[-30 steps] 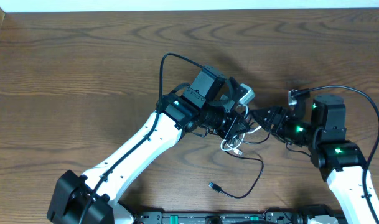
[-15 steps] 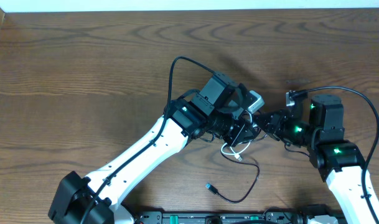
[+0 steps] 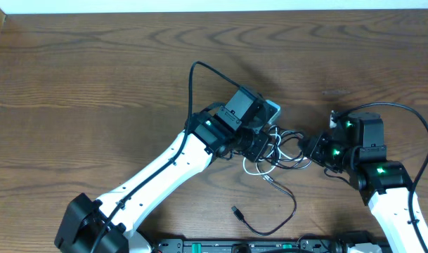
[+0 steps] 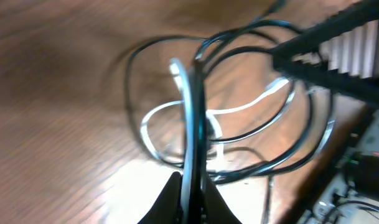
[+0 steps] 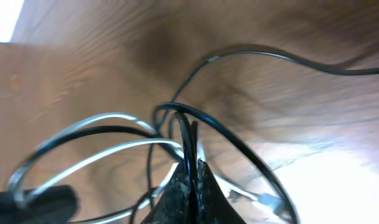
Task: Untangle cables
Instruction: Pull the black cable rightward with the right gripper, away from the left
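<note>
Cables knotted between two robot arms: a thin black cable and a thin white cable loop together on the brown wooden surface.
The left gripper is pressed together on a strand of the thin black cable, while the right gripper pinches another strand of it. The black cable's free end trails away from the knot, its small dark plug lying on the surface.
</note>
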`<act>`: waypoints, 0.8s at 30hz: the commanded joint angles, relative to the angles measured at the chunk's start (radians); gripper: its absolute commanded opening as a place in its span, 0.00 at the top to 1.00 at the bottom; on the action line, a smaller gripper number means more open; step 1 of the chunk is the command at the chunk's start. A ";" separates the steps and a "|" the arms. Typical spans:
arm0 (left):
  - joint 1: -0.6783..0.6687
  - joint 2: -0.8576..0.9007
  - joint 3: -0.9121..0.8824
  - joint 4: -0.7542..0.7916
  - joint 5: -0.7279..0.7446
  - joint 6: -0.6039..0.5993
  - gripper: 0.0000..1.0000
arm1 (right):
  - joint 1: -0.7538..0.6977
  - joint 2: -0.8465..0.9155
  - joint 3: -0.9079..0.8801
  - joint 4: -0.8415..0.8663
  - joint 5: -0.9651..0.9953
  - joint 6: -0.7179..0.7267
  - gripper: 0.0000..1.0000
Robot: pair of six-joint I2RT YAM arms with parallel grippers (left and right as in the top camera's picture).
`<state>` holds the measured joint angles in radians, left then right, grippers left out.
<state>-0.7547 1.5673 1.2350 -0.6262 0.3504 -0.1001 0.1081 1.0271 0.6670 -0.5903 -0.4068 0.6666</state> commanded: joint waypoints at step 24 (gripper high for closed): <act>0.318 -0.216 0.013 -0.025 0.095 -0.035 0.92 | -0.013 -0.008 0.013 -0.066 0.364 -0.055 0.99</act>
<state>-0.4431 1.3548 1.2346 -0.6495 0.3992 -0.1303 0.1001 1.0271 0.6670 -0.6472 -0.1040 0.6231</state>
